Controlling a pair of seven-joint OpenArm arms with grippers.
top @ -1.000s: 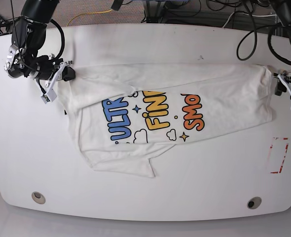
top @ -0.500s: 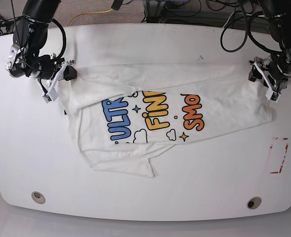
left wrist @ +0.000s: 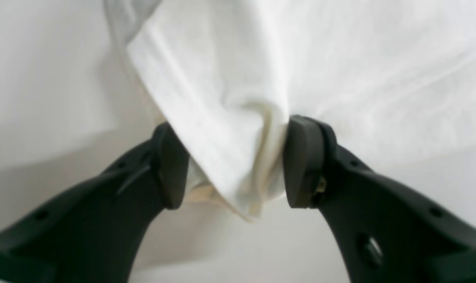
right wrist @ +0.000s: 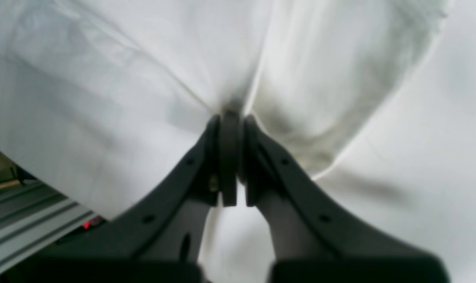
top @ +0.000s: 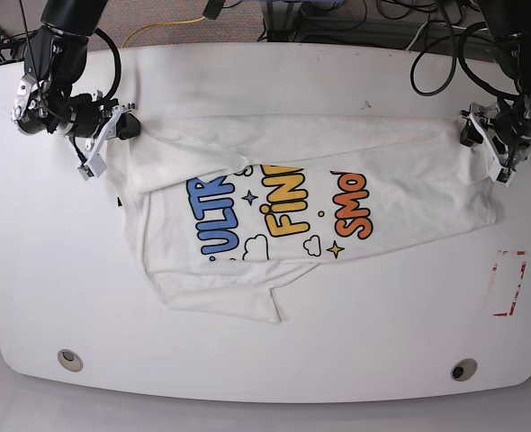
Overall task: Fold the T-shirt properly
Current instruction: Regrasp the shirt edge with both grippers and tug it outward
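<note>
The white T-shirt (top: 283, 207) lies spread on the table with its blue, yellow and orange letters facing up and a fold along its top. At its upper left corner my right gripper (top: 127, 128) is shut on the cloth; in the right wrist view the pads (right wrist: 231, 157) pinch a fold of the T-shirt (right wrist: 143, 59). My left gripper (top: 471, 135) is at the shirt's upper right corner. There its jaws stand apart (left wrist: 236, 165) with a bunched corner of the T-shirt (left wrist: 261, 78) lying between the pads.
The white table (top: 265, 81) has a rectangle outlined in red (top: 508, 282) near its right edge. Two round holes (top: 69, 359) (top: 463, 369) sit near the front edge. Cables (top: 355, 18) hang behind the table's back edge.
My left arm came in from the table's right edge to the shirt's upper right corner. The right gripper shifted slightly, keeping hold of the shirt's left corner.
</note>
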